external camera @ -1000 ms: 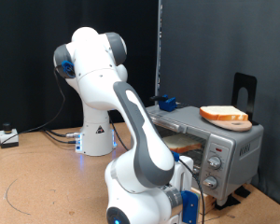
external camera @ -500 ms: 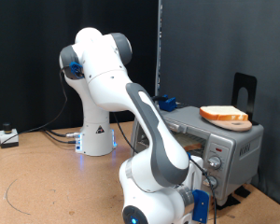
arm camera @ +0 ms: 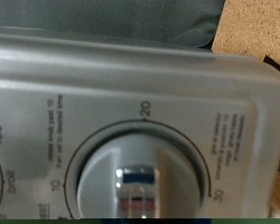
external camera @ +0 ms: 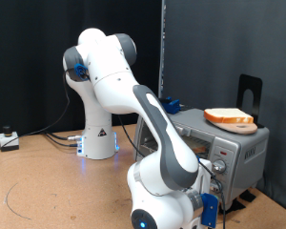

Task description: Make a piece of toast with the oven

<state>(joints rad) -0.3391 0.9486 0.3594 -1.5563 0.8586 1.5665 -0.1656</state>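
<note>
The silver-grey oven (external camera: pixel 240 143) stands at the exterior view's right, its door mostly covered by my arm. The piece of toast is partly visible through the door. My gripper (external camera: pixel 214 187) is low at the oven's front, right against the knob panel. Its fingers do not show in the wrist view. That view is filled by the oven's grey panel (arm camera: pixel 131 75) and a round timer knob (arm camera: pixel 138 183) with a shiny centre bar, marked 10, 20 and 30 around it.
A like bread slice on a tan wooden disc (external camera: pixel 229 118) lies on the oven's top, with a black stand (external camera: pixel 250 95) behind it. A blue object (external camera: pixel 169 103) sits at the oven's back. Cables (external camera: pixel 29 138) run over the wooden table at the left.
The arm's lower links and hand have swung toward the exterior view's right, nearer the knob panel, covering more of the oven door.
</note>
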